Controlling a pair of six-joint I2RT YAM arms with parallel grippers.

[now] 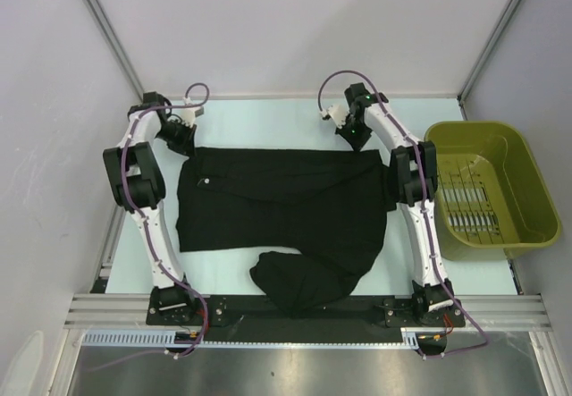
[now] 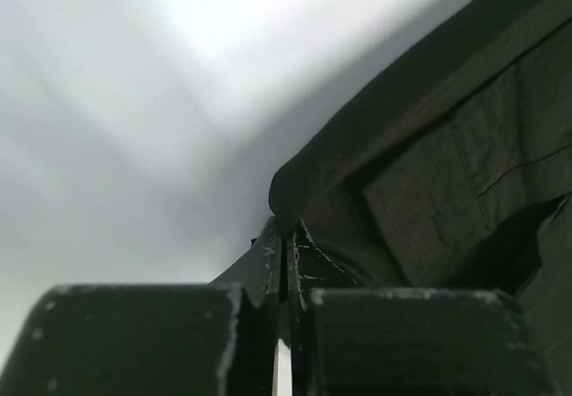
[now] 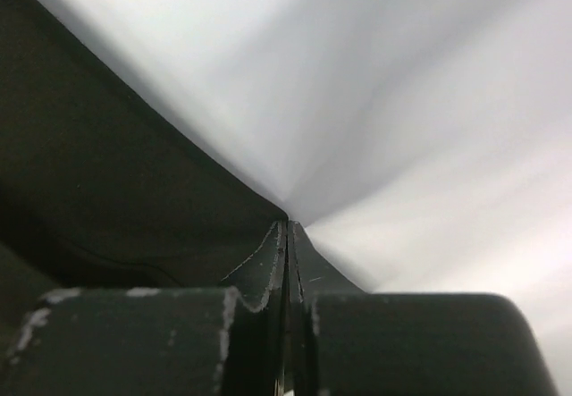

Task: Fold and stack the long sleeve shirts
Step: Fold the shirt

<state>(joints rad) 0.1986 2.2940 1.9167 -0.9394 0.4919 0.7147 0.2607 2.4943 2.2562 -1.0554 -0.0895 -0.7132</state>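
Left arm (image 1: 152,233) and right arm (image 1: 425,235) extended far, jaws pinching shirt (image 1: 281,204) corners

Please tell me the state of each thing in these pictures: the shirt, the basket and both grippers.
shirt: spread flat, one part bunched at the near edge.
left gripper: shut on the shirt's far left corner.
right gripper: shut on the shirt's far right corner.
basket: upright, nothing visible inside.

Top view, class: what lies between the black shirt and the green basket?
The right arm stands between black shirt and green basket; the top view shows it.
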